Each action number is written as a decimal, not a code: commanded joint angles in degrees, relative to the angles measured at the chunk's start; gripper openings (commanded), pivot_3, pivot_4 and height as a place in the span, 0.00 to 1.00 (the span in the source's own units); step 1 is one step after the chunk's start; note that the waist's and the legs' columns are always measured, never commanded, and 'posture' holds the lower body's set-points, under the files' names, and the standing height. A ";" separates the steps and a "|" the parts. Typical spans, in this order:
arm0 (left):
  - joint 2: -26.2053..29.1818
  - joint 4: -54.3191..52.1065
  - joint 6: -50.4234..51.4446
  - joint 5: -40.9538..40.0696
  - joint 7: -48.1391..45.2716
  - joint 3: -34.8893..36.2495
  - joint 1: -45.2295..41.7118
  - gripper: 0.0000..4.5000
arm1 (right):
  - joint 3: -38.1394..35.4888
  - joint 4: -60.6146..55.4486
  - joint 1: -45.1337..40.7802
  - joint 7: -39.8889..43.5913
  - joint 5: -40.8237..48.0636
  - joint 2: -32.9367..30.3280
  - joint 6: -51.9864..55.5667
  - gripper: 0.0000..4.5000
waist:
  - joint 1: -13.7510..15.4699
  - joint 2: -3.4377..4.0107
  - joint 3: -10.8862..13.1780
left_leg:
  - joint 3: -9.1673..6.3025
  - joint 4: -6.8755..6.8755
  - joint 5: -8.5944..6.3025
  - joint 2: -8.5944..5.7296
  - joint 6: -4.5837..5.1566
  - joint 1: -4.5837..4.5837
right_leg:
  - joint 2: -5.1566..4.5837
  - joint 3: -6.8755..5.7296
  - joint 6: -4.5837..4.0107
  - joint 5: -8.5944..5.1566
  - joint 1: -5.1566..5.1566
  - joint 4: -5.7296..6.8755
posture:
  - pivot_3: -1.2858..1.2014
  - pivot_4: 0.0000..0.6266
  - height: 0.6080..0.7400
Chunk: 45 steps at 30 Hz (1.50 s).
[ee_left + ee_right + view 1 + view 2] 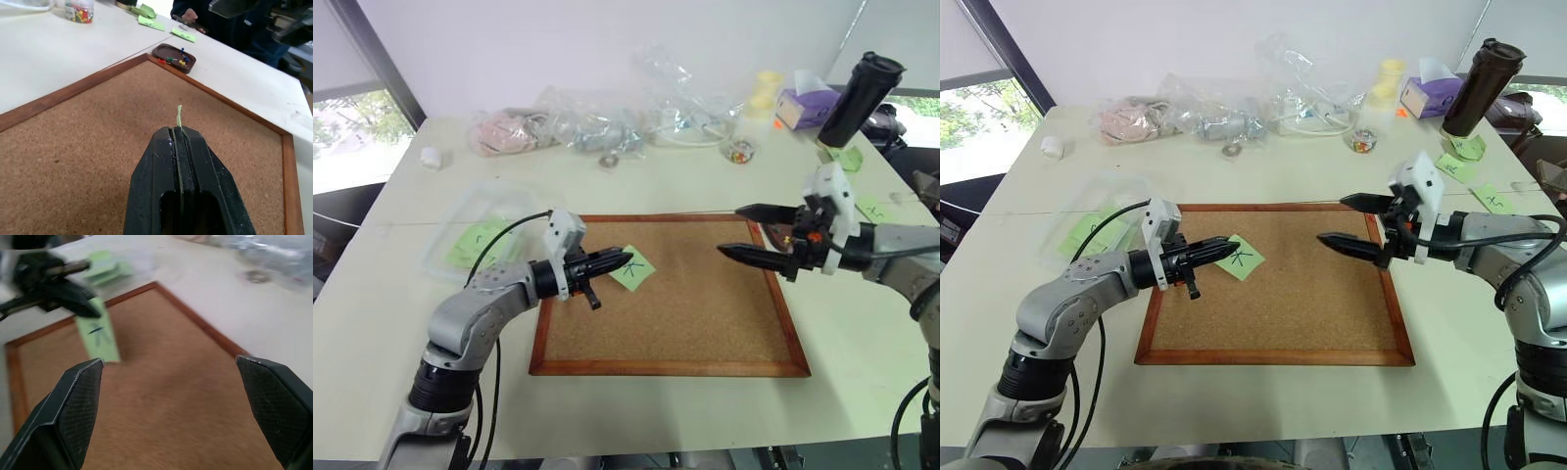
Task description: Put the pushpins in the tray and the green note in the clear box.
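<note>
My left gripper (625, 260) is shut on one corner of the green note (634, 269), which bears a black scribble and hangs just above the corkboard (685, 323). The left wrist view shows the note's edge (179, 116) sticking up from the closed fingers. To the right, my right gripper (729, 230) stands wide open over the board's right side, pointing toward the note (101, 335), with nothing between its fingers. The dark brown tray (173, 57) lies just off the board's right edge with several pushpins (175, 59) in it. The clear box (484, 230) sits left of the board with green paper inside.
Crumpled clear bags (607, 122) line the table's far side. A small cup of coloured pins (741, 150), a tall dark bottle (862, 98) and a tissue box (808, 106) stand at the back right. Other green notes (1474, 171) lie at the right edge, near a person's hand (188, 14).
</note>
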 commanded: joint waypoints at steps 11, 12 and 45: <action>13.34 -2.58 2.81 -2.11 8.15 21.24 -7.74 0.00 | 8.28 -1.52 -2.05 0.11 -2.72 2.50 -5.41 0.99 | -0.51 -0.20 0.12 | 0.02 -0.04 0.00 0.07 -0.01 0.00 | 0.02 0.01 0.00 0.00 -0.07 0.01 | 0.52 0.24 1.00; 15.30 -1.65 2.62 -1.70 8.08 23.30 -6.90 0.00 | 8.63 -1.52 -2.13 0.08 -2.86 2.79 -5.57 0.99 | -0.59 -0.19 0.12 | 0.03 -0.10 0.00 0.06 -0.01 0.01 | 0.02 0.02 0.00 0.00 -0.08 0.00 | 0.52 0.24 1.00; 22.02 -2.57 0.67 -7.97 -8.54 21.60 4.24 0.99 | 9.33 0.33 -0.54 4.45 -6.96 -1.04 -8.64 1.00 | -0.03 -0.27 0.18 | -0.06 -0.08 -0.01 0.02 0.00 -0.03 | -0.05 -0.01 -0.01 0.00 -0.04 -0.04 | 0.52 0.24 1.00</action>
